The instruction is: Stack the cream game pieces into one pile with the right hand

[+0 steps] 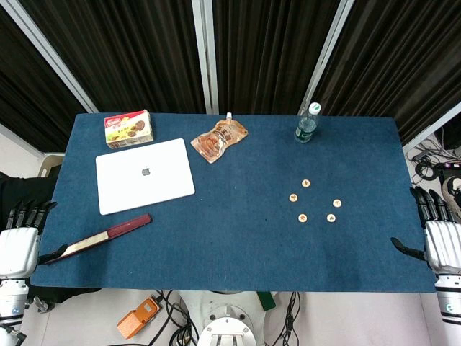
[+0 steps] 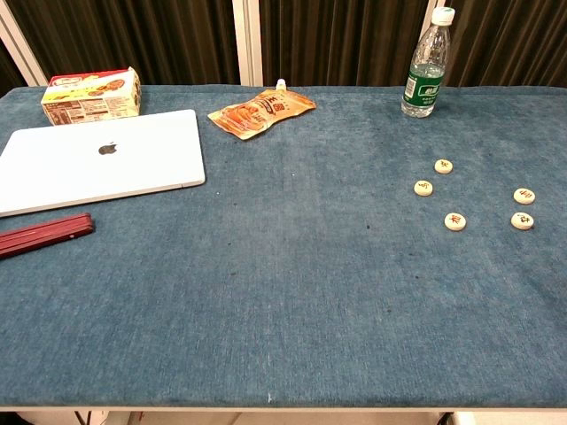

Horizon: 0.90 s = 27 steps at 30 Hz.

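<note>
Dark curtains are hanging behind a blue cloth-covered surface [image 1: 230, 245], where five cream game pieces [image 2: 455, 221] are lying apart in a loose ring on the right side, none stacked. Both the right hand [image 1: 438, 238] and left hand [image 1: 20, 241] are resting off the surface's edges, fingers spread and holding nothing. A water bottle [image 2: 426, 66] is standing beyond the pieces.

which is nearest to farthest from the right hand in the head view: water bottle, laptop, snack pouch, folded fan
From the right hand:
1. Water bottle, far edge, right side.
2. Snack pouch, far edge, near the middle.
3. Laptop, left half.
4. Folded fan, near left corner.
</note>
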{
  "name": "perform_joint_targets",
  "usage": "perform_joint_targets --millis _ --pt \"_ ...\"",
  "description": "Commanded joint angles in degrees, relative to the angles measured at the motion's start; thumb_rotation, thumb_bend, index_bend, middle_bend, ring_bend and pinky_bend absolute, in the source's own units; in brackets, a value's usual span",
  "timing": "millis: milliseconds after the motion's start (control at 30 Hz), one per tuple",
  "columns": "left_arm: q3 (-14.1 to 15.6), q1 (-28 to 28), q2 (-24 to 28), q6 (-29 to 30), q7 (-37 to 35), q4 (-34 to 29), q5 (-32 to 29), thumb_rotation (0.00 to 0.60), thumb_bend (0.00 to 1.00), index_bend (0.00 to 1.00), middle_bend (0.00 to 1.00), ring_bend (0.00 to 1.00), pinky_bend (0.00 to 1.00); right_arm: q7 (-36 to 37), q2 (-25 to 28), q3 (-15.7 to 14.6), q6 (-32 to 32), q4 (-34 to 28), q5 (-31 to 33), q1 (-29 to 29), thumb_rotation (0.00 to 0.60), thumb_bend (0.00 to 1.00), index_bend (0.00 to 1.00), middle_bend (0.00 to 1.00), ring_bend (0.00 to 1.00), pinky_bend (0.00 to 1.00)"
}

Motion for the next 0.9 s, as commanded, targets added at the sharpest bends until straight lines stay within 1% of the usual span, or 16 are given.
perform_joint_targets --millis 33,167,300,400,533,633,667,767,900 --pt "0.0 -0.3 0.0 -0.3 -0.1 0.2 0.1 0.6 0.0 0.17 0.16 0.09 0.03 -0.3 -0.6 0.0 -1.6 0.1 -0.1 0.4 0.6 0.24 0.12 0.11 0.03 0.15" --pt "-0.1 -0.4 -0.1 -0.2 -0.6 0.7 0.4 0.6 0.0 0.17 0.16 0.09 0.03 -2.9 -2.1 0.2 -6.7 0.0 0.3 3.2 0.6 0.24 0.14 0.11 0.03 0.15" --pt "-0.1 -0.5 -0.3 -0.2 -1.0 1.3 0.7 0.6 0.0 0.17 0.16 0.09 0.03 -7.9 -5.5 1.1 -14.6 0.7 2.2 8.1 0.6 0.25 0.19 0.11 0.03 0.15" --pt "-0.1 -0.5 -0.4 -0.1 -1.4 1.6 0.8 0.6 0.0 0.17 0.16 0.09 0.03 -12.2 -9.8 2.2 -21.4 2.7 4.8 12.6 0.6 0.25 0.21 0.11 0.03 0.15" --pt "0.1 -0.2 -0.6 -0.1 -1.6 2.0 0.6 0.6 0.0 0.17 0.16 0.09 0.03 -19.3 -16.8 3.4 -29.8 8.1 9.9 18.7 0.6 0.27 0.25 0.11 0.03 0.15" --pt "0.2 0.0 -0.7 0.0 -1.7 2.2 0.3 0.6 0.0 0.17 0.16 0.09 0.03 -22.6 -21.5 4.3 -32.1 11.8 13.1 21.3 0.6 0.29 0.28 0.11 0.03 0.15" --pt "0.2 0.1 -0.8 0.0 -1.9 2.3 0.2 0.6 0.0 0.17 0.16 0.09 0.03 -23.4 -23.1 4.6 -32.8 13.3 14.1 22.1 0.6 0.29 0.3 0.11 0.03 0.15" --pt "0.2 0.3 -0.9 0.2 -2.0 2.5 0.1 0.6 0.0 0.17 0.16 0.09 0.03 -24.7 -26.2 4.8 -34.5 16.5 15.7 24.0 0.6 0.32 0.38 0.11 0.03 0.15" --pt "0.3 0.5 -0.8 0.2 -2.0 2.6 -0.2 0.6 0.0 0.17 0.16 0.09 0.03 -24.2 -28.7 5.0 -35.6 19.2 16.4 25.4 0.6 0.36 0.46 0.11 0.03 0.15"
